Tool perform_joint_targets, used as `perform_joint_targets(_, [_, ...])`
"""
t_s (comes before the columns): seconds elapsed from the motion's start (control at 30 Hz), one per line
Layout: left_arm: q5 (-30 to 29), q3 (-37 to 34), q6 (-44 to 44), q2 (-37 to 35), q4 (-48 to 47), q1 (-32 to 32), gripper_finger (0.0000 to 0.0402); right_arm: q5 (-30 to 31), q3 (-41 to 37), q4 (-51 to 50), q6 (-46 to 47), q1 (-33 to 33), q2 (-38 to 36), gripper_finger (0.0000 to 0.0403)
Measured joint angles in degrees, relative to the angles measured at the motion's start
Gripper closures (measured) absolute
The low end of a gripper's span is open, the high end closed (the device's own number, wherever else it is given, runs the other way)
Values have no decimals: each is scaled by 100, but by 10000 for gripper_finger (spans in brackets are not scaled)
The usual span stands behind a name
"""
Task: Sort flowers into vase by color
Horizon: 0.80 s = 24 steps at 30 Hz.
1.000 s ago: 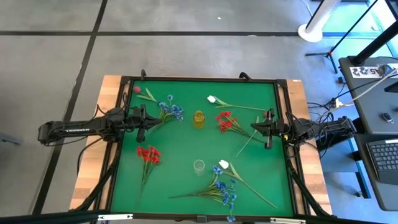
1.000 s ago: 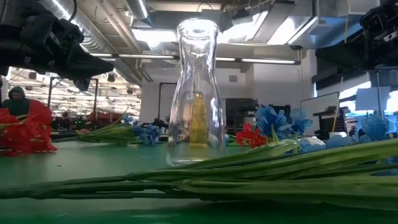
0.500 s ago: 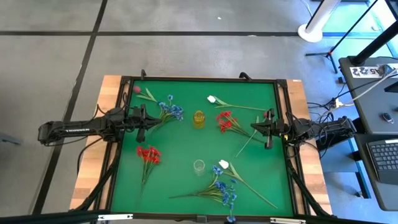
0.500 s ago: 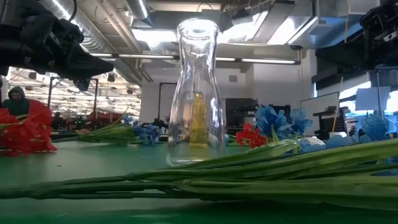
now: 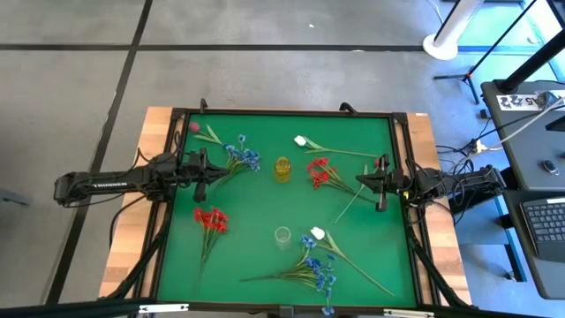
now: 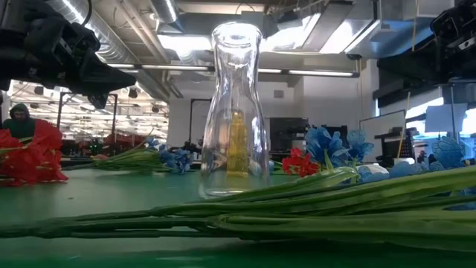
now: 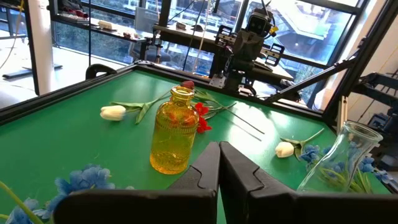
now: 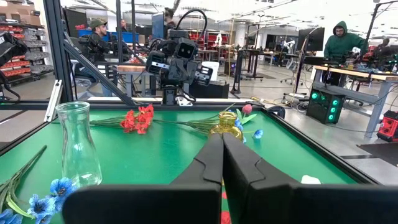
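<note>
Nothing is changing: the left gripper (image 7: 218,163) and right gripper (image 8: 222,163) are staying pressed together, empty. The flowers (image 5: 212,218) are lying scattered ahead, seemingly none sorted yet.

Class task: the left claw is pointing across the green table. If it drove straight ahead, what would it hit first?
Most likely the yellow glass bottle, standing just ahead of the shut left claw; the blue flower cluster lies off to the side. Depth is uncertain.
</note>
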State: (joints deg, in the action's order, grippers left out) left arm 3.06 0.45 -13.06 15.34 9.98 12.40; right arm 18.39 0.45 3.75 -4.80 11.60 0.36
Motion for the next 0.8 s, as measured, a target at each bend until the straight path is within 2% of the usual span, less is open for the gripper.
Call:
perform_joint_targets(0.3, [0, 0, -1, 1, 0, 0, 401, 42, 0, 521, 2, 0, 0, 402])
perform_joint_targets(0.57, [-1, 0, 0, -1, 0, 0, 401, -499, 50, 1389, 38, 2, 2, 402])
perform_joint_targets(0.7, [-1, 0, 1, 0, -2, 0, 401, -23, 345, 1210, 737, 2, 191, 402])
perform_joint_targets(0.8, [-1, 0, 1, -1, -4, 0, 401, 306, 751, 519, 1376, 1, 508, 402])
